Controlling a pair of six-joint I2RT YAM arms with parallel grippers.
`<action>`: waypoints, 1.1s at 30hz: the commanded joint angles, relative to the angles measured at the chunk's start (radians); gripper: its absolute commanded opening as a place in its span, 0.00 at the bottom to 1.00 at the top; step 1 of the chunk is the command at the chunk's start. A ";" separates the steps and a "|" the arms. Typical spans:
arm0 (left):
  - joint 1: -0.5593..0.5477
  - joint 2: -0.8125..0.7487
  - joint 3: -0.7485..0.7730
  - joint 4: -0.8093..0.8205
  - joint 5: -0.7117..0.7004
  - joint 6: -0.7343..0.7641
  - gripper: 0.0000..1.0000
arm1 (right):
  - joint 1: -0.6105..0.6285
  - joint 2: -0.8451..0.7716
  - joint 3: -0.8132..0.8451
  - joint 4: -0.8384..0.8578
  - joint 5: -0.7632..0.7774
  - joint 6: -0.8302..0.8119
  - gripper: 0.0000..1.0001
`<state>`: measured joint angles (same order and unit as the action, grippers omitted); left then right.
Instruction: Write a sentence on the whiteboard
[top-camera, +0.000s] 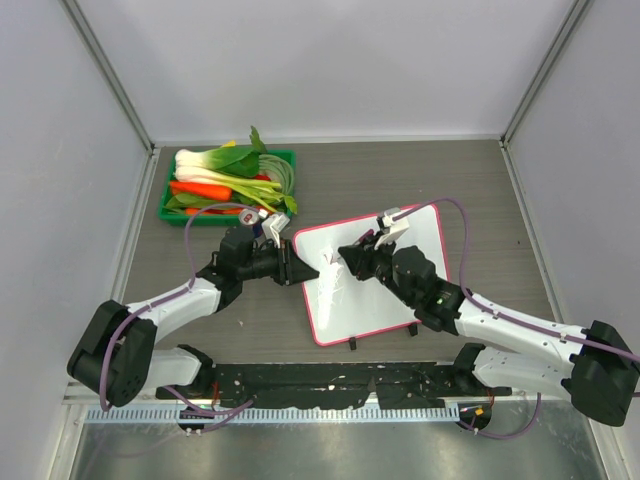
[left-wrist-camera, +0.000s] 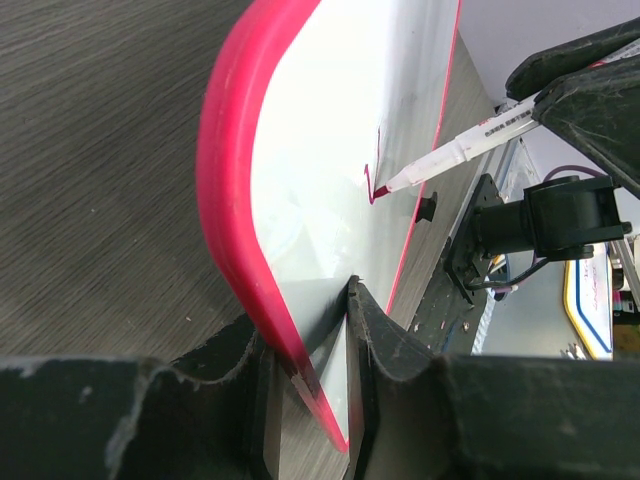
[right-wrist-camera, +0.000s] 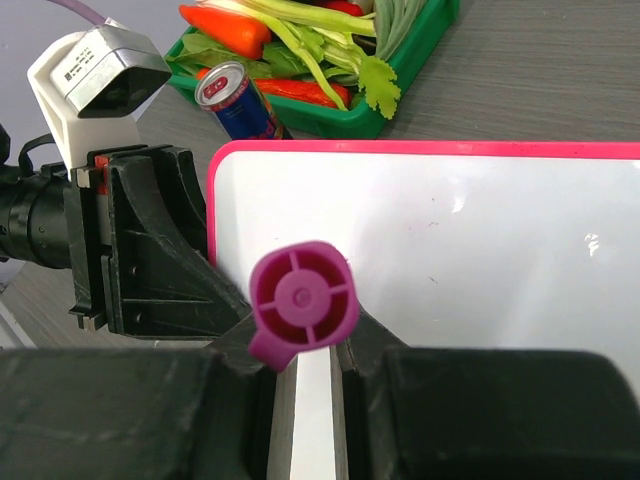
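The whiteboard, white with a pink frame, lies tilted in the middle of the table. My left gripper is shut on its left edge; in the left wrist view the pink rim runs between the jaws of the left gripper. My right gripper is shut on a white marker, whose purple end cap faces the right wrist camera. The marker tip touches the board beside a short pink stroke. That stroke is all of the sentence that shows; no words can be read.
A green tray of vegetables stands at the back left, with a small drink can between it and the board's corner. The board's two black feet point toward the arm bases. Grey walls close in both sides and the back.
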<state>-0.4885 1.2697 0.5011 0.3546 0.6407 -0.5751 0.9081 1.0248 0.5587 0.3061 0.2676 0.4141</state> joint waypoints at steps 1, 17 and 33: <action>0.018 0.033 -0.021 -0.101 -0.187 0.192 0.00 | 0.002 -0.011 -0.017 -0.038 0.018 -0.005 0.01; 0.018 0.045 -0.013 -0.106 -0.179 0.193 0.00 | 0.002 -0.025 -0.052 -0.074 0.005 0.020 0.01; 0.018 0.046 -0.015 -0.106 -0.180 0.195 0.00 | 0.003 -0.078 -0.026 -0.122 -0.044 0.054 0.01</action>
<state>-0.4843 1.2808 0.5037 0.3576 0.6491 -0.5735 0.9100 0.9657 0.4973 0.2409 0.2054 0.4725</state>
